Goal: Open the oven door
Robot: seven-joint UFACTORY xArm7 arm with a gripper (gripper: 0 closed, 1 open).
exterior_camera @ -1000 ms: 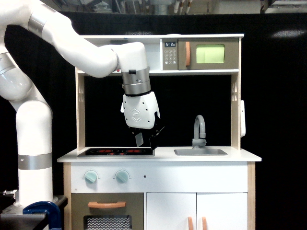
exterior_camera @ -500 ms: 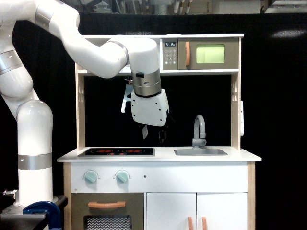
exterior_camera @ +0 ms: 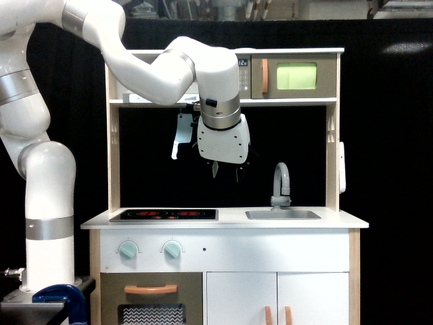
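Note:
The oven door (exterior_camera: pixel 294 76) is a small taupe panel with a lime-green window, set in the top shelf of the toy kitchen at the exterior view's upper right. It is shut, and its short vertical orange handle (exterior_camera: pixel 264 74) stands at its left edge. My gripper (exterior_camera: pixel 226 172) hangs below the shelf, left of and lower than that handle, pointing down. Its two dark fingers are apart with nothing between them, so it is open.
A grey faucet (exterior_camera: pixel 281 184) and sink (exterior_camera: pixel 283 214) lie right of the gripper, a black stovetop (exterior_camera: pixel 164 214) to its lower left. A white utensil (exterior_camera: pixel 180 135) hangs behind my wrist. Lower down are a larger taupe door (exterior_camera: pixel 151 298) and white cabinet doors (exterior_camera: pixel 276 299).
My gripper has risen from just above the stovetop and shifted toward the exterior view's right, coming closer to the top shelf. The oven door has not moved.

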